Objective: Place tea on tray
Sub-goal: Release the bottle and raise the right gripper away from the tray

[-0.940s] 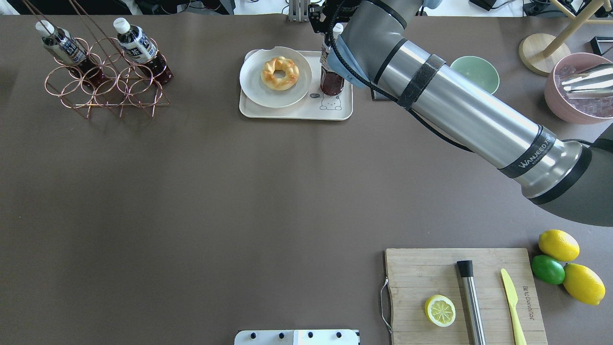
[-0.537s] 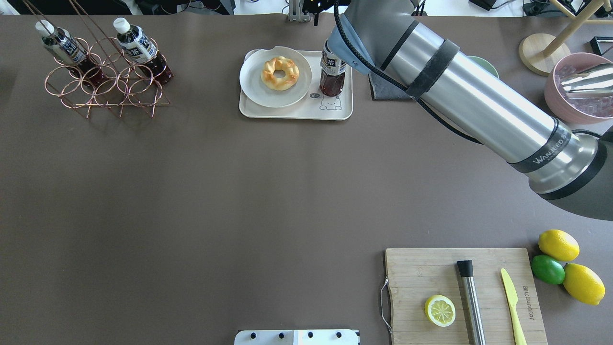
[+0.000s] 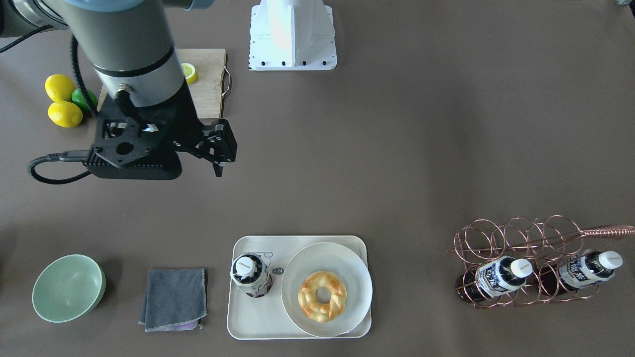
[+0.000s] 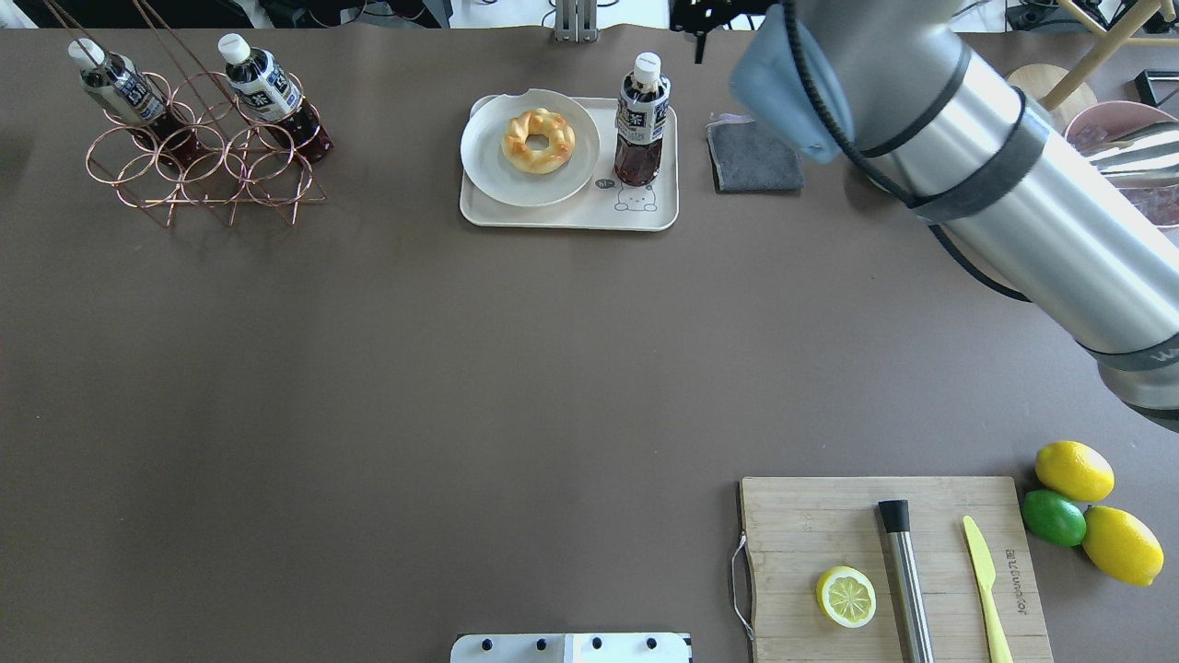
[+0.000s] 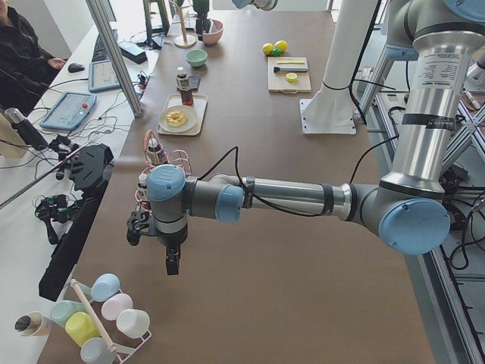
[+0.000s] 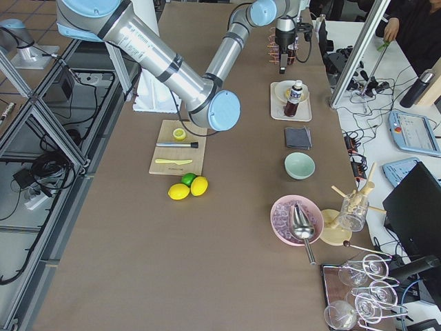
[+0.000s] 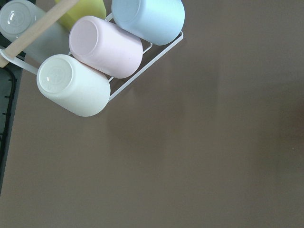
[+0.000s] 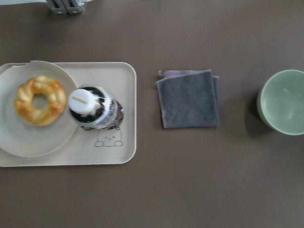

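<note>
Dark-brown tea (image 4: 640, 129), white cap, blue-white label, stands upright on the tray (image 4: 562, 216); right tool (image 3: 224, 161) apparently released; left tool (image 5: 173, 265): empty, open or closed: cannot tell.

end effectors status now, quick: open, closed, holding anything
Left end effector: open or closed cannot be told, holding nothing.
Right end effector: open, holding nothing.

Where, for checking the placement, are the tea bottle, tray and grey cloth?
tea bottle (image 4: 642, 115), overhead view, on its label
tray (image 4: 553, 217), overhead view, bare front edge
grey cloth (image 4: 751, 166), overhead view, its middle
</note>
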Controlling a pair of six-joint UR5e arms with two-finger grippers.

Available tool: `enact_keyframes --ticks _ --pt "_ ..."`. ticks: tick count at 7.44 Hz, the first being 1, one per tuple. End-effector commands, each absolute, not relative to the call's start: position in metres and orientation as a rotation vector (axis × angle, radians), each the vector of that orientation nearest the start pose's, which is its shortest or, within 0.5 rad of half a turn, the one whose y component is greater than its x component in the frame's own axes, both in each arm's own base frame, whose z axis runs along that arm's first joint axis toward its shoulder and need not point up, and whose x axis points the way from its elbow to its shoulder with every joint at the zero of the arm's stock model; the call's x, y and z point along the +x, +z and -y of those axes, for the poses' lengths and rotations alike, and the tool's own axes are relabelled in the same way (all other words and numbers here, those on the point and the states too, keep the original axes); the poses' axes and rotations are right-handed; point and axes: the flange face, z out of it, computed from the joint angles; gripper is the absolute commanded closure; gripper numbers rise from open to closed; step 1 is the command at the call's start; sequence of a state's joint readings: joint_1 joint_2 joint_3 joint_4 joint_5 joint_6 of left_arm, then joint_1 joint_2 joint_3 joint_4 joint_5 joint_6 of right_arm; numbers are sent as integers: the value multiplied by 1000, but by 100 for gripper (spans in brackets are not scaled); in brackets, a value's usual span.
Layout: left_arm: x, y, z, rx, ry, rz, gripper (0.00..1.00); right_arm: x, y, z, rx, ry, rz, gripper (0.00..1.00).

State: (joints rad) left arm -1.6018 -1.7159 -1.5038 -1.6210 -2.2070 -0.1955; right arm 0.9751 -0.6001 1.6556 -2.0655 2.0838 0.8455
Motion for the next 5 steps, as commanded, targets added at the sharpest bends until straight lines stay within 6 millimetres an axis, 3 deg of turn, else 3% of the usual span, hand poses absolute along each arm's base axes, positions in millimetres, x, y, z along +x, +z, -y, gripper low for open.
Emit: enact_keyframes --ticks 1,2,3,4,5 --pt "-99 631 547 50 -200 -646 3 -187 240 597 49 -13 586 0" --pt "-99 636 541 42 -204 -648 3 -143 338 578 -16 -82 535 0" --pt "-99 637 540 45 -203 -649 3 -88 408 566 -20 -95 532 0" --pt "-98 639 539 38 -206 -650 3 -54 474 545 -17 -115 558 0" --pt "-97 639 539 35 -206 -651 3 -19 524 541 1 -66 582 0"
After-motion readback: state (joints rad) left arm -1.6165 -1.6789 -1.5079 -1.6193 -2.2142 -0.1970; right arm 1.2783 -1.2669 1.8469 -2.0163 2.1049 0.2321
